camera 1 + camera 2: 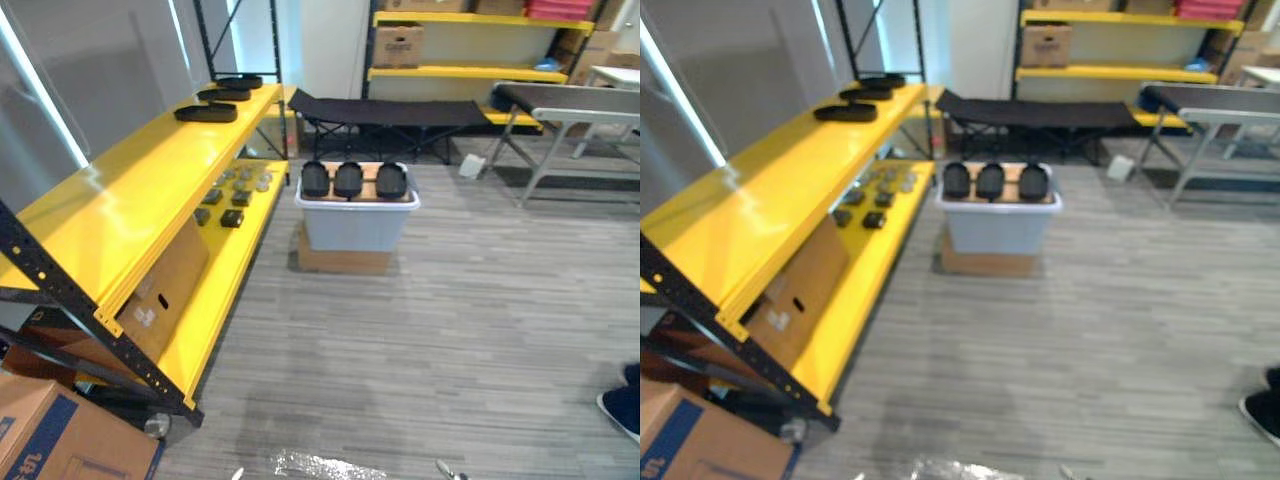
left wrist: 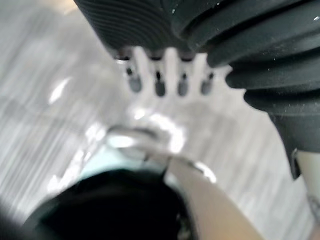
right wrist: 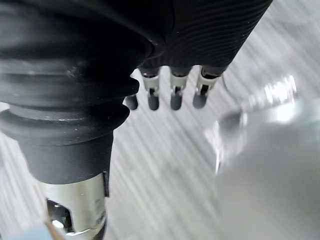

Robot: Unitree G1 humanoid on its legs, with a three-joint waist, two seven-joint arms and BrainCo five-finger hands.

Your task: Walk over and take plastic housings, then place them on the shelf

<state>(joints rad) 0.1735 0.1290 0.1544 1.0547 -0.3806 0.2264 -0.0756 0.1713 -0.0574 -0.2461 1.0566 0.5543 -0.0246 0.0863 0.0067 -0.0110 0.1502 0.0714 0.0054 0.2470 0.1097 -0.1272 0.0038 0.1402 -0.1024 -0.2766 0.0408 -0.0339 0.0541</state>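
Note:
Three black plastic housings [image 1: 347, 179] lie side by side on top of a white bin [image 1: 355, 228], which stands on a flat cardboard box [image 1: 343, 262] on the floor some way ahead. Three more black housings [image 1: 207, 112] rest at the far end of the yellow shelf's top level [image 1: 130, 185] on my left. My left hand [image 2: 159, 75] hangs over the grey floor with straight fingers and holds nothing. My right hand [image 3: 176, 87] hangs the same way, fingers straight and empty.
Small dark parts [image 1: 232, 195] lie on the lower yellow shelf, with a cardboard box [image 1: 160, 290] nearer me. A black cot [image 1: 385, 110] stands behind the bin, a grey table [image 1: 580, 100] at right. A person's shoe [image 1: 622, 405] shows at the right edge.

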